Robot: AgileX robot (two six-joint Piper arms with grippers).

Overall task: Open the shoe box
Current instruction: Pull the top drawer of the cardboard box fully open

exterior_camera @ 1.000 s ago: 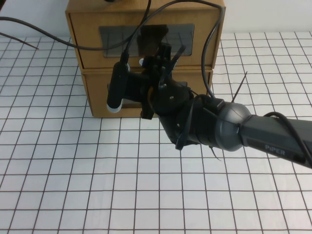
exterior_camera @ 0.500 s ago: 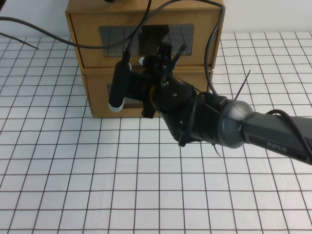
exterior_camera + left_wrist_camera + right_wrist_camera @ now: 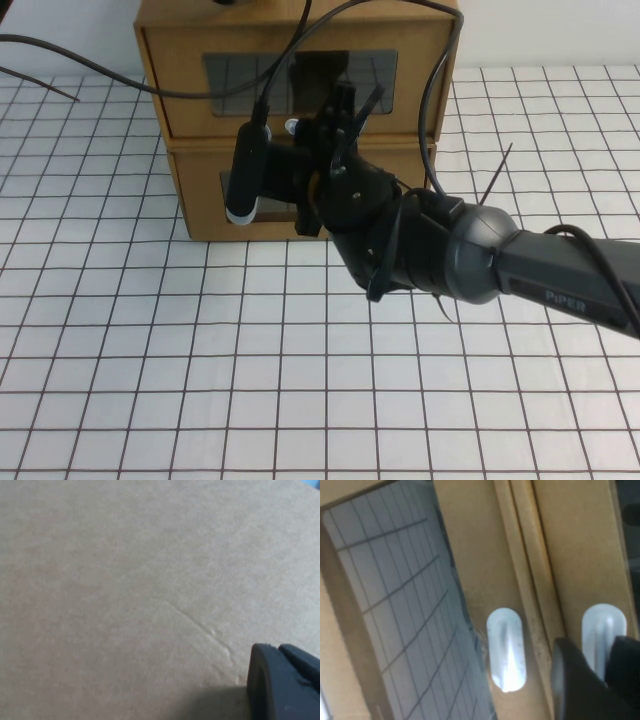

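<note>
Shoe box [image 3: 175,110] detail is mostly hidden, so take it from the near side. First comes the white gridded desk [image 3: 150,380]. The right arm [image 3: 480,265] reaches across it from the right. Its wrist and black camera housing [image 3: 245,170] cover most of the front of the lower box [image 3: 195,205], on which the shoe box is stacked. The right gripper [image 3: 340,105] sits at the box fronts, by the seam and overlapping the upper window [image 3: 230,70]. Seen from its wrist, it meets a white pull tab [image 3: 603,625] — which box the tab belongs to is unclear, and whether the gripper pinches it or merely brackets it cannot be told. Both boxes stand at the desk's far side, the top cut off. The left gripper [image 3: 285,685] hangs close to plain cardboard with only a corner showing — its opening cannot be told.
</note>
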